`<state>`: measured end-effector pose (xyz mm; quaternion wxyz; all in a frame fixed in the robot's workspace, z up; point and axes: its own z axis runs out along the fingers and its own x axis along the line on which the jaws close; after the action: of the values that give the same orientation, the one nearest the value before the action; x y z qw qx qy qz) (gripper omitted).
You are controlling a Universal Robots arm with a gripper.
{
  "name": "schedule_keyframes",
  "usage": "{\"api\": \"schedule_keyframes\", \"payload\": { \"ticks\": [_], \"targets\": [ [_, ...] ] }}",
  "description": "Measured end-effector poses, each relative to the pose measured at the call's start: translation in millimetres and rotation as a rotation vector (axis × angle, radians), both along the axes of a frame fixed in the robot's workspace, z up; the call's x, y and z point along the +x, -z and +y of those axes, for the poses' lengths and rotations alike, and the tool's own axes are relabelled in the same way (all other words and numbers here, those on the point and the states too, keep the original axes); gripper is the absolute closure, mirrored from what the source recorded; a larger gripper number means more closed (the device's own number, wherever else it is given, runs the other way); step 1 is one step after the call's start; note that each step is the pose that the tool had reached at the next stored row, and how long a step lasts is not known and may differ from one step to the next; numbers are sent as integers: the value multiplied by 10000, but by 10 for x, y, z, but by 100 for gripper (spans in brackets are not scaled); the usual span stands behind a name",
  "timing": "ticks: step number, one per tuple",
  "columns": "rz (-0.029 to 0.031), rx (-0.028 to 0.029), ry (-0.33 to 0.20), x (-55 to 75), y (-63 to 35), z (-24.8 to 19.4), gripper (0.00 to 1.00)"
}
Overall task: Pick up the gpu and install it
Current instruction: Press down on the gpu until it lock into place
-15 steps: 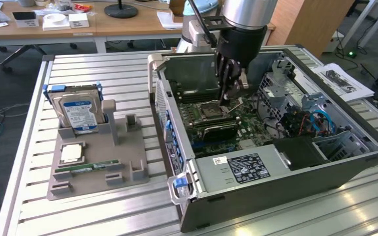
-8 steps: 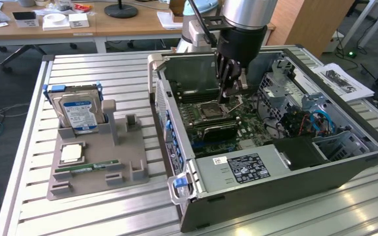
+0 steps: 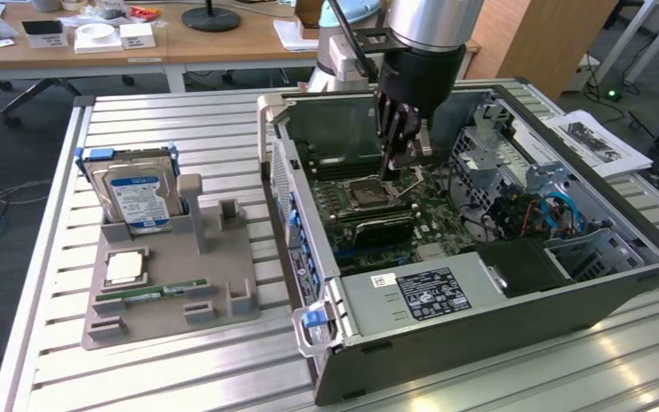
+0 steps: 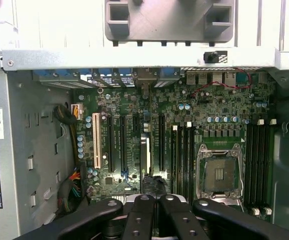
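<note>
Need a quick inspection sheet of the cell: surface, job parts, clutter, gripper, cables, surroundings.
surface: slatted metal table, open PC case on it.
job's things: gpu edge-on among the motherboard slots; seating unclear.
clutter: grey holder with hard drive, CPU, RAM stick.
grippers: gripper shut, inside the case above the gpu; holding nothing.
cables: blue cables in the case.
surroundings: wooden desks behind; printed sheet beside the case.
</note>
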<state>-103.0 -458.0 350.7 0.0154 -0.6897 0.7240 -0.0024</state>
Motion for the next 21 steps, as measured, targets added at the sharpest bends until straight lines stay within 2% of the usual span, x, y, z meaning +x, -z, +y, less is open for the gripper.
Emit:
{"api": "schedule_keyframes", "payload": {
  "ticks": [3,21],
  "targets": [
    [0,1,0,0,18,0,89],
    [0,-8,0,0,315,3,89]
  ]
}}
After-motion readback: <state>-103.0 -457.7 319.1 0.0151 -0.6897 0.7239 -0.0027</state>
